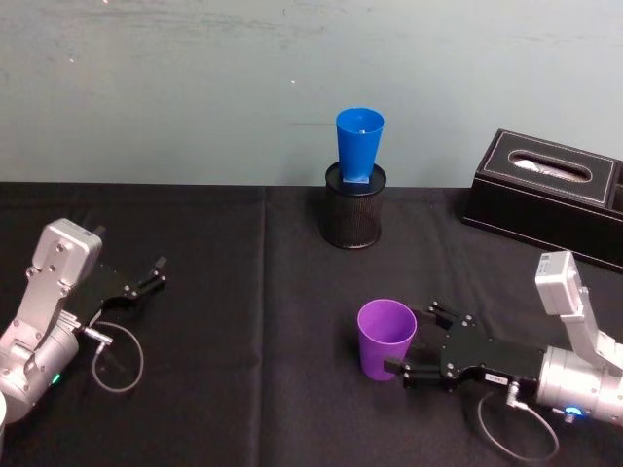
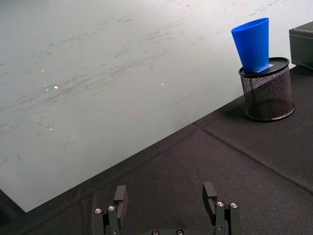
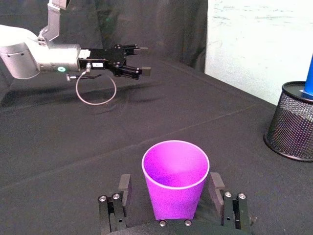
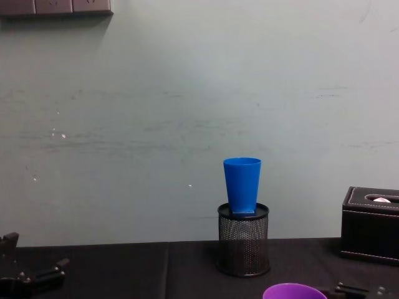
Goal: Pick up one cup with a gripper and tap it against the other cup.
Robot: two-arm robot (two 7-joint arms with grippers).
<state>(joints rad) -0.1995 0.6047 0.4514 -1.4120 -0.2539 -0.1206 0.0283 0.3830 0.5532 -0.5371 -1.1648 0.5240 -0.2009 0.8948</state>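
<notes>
My right tool (image 1: 417,341) lies low over the counter (image 1: 243,370) with its jaws spread, one on each side of the purple cup (image 1: 385,341). In the right wrist view a gap shows between each pad and the cup wall, so I judge nothing is pinched. The purple cup stands upright on the counter, mouth up, near the right front.

My left tool (image 1: 154,275) is parked at the left side of the counter, jaws spread and holding nothing, well apart from both cups.

The blue cup (image 1: 359,144) stands upright at the back of the counter with its base resting on the top of the black mesh holder (image 1: 353,219), well apart from the purple cup. A dark tissue box (image 1: 545,195) sits at the far right.

Status: the tool is positioned around the cup. Outstanding steps are closing on the purple cup, lifting it, carrying it to the blue cup, and the tap.

Count: two cups (one purple, one blue), one mesh holder, one tissue box, two tools.
</notes>
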